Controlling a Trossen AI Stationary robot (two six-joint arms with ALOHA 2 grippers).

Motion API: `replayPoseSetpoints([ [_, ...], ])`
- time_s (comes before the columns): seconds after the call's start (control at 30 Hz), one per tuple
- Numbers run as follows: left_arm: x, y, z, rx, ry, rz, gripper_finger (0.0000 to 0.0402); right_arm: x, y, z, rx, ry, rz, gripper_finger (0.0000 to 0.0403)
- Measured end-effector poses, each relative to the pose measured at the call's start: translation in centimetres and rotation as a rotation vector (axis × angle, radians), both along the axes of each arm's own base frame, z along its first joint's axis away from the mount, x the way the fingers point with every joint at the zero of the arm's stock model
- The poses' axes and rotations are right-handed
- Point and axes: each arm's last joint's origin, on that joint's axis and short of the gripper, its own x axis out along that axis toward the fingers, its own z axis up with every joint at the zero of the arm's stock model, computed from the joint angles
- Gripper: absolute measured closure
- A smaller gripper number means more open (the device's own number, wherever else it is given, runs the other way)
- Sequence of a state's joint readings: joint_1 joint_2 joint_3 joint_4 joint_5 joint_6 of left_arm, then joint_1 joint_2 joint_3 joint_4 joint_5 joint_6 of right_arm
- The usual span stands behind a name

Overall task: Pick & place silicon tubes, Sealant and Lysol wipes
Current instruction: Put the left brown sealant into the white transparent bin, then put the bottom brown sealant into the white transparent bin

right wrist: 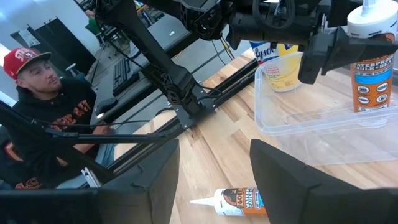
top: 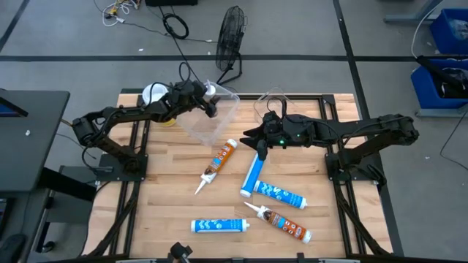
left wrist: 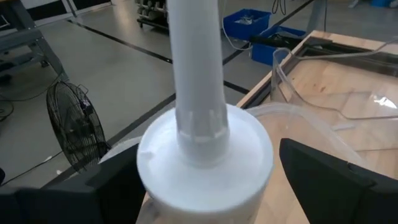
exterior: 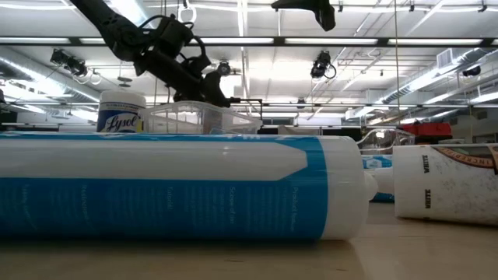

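My left gripper (top: 210, 102) is shut on an orange-brown sealant tube (right wrist: 371, 68) that stands upright, white nozzle (left wrist: 196, 68) up, inside the clear plastic bin (top: 212, 117) at the table's far left. The yellow Lysol wipes canister (top: 156, 96) with its white lid stands just left of the bin; it also shows in the low view (exterior: 120, 113). My right gripper (top: 257, 146) is open and empty at mid-table, over the far end of a blue-and-white tube (top: 252, 175). Another orange-brown tube (top: 219, 162) lies on the table between the bin and that tube. My left gripper pinches the tube's upper end (right wrist: 357, 53), just below its white shoulder (left wrist: 205, 162), between its two fingers (left wrist: 329, 180). The fingers come about level from the table's left, across the tube. The tube is upright with its lower end (right wrist: 371, 115) down inside the bin; whether it rests on the floor I cannot tell.
More tubes lie toward the near edge: a blue one (top: 281, 193), an orange-brown one (top: 281, 223) and a blue one (top: 219, 226), which fills the low view (exterior: 171, 187). A seated person (right wrist: 37, 106) is beyond the table's left side. A fan (top: 230, 36) stands behind the table.
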State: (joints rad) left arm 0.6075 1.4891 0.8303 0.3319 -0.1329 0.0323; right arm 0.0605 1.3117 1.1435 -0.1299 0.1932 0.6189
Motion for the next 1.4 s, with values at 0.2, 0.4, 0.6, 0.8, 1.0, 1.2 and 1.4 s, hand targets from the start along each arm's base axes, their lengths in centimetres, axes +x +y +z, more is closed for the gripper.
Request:
replayPoseSetpoints([
  [0.2,-0.2,-0.1,0.8,0.022,-0.033,0.000,0.0051,0.0,0.0,0.0,-0.001,0.000,0.001,0.0201],
  [0.4,-0.9,-0.6,2.7,0.071,-0.084,0.000,0.0051,0.0,0.0,0.0,-0.001,0.001,0.001,0.0201],
  [0.6,-1.9,-1.3,5.0,0.142,-0.143,-0.005,0.0051,0.0,0.0,0.0,-0.003,0.001,0.001,0.0201],
  [0.8,-3.7,-2.8,8.4,0.205,-0.288,-0.035,0.0051,0.0,0.0,0.0,-0.005,-0.001,0.003,0.0201],
  [1.0,-6.7,-6.8,10.7,0.033,-0.344,-0.085,0.0053,0.0,0.0,0.0,-0.014,0.000,0.007,0.0201],
  [1.2,-9.3,-11.7,10.7,-0.157,-0.276,-0.177,0.0067,0.0,0.0,0.0,-0.073,0.008,0.025,0.0201],
  [1.4,-10.4,-15.9,9.8,-0.391,-0.242,-0.195,0.0072,0.0,0.1,0.0,-0.101,0.011,0.037,0.0201],
])
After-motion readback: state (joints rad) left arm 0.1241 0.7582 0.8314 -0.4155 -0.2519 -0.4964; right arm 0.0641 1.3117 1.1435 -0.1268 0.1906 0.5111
